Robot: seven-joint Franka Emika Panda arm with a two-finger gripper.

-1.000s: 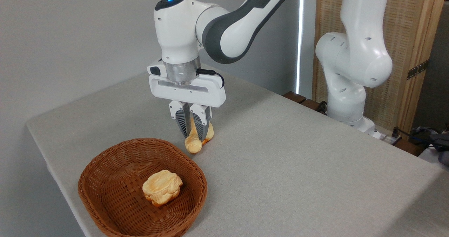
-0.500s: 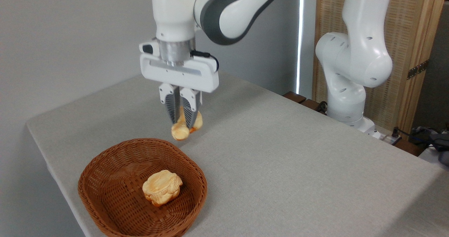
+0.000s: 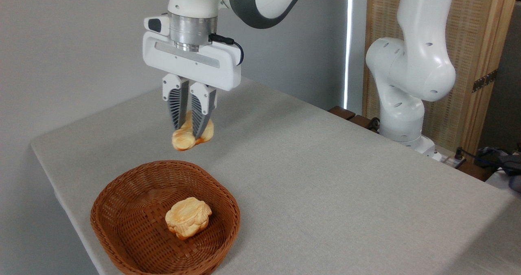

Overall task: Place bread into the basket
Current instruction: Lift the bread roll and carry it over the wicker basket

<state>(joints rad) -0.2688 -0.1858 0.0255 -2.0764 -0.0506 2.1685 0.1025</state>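
Bread (image 3: 185,138), a golden braided loaf, hangs clamped between the ribbed grey fingers (image 3: 178,108) of the gripper (image 3: 188,130), above the table (image 3: 325,185) just behind the basket (image 3: 122,242). Carry it over the woven wicker bowl, lower, then release beside the lumpy bun (image 3: 188,217).

Even, bright indoor lighting; a glaring vertical strip of light (image 3: 347,42) at rear; soft shadows; focus sharp throughout.
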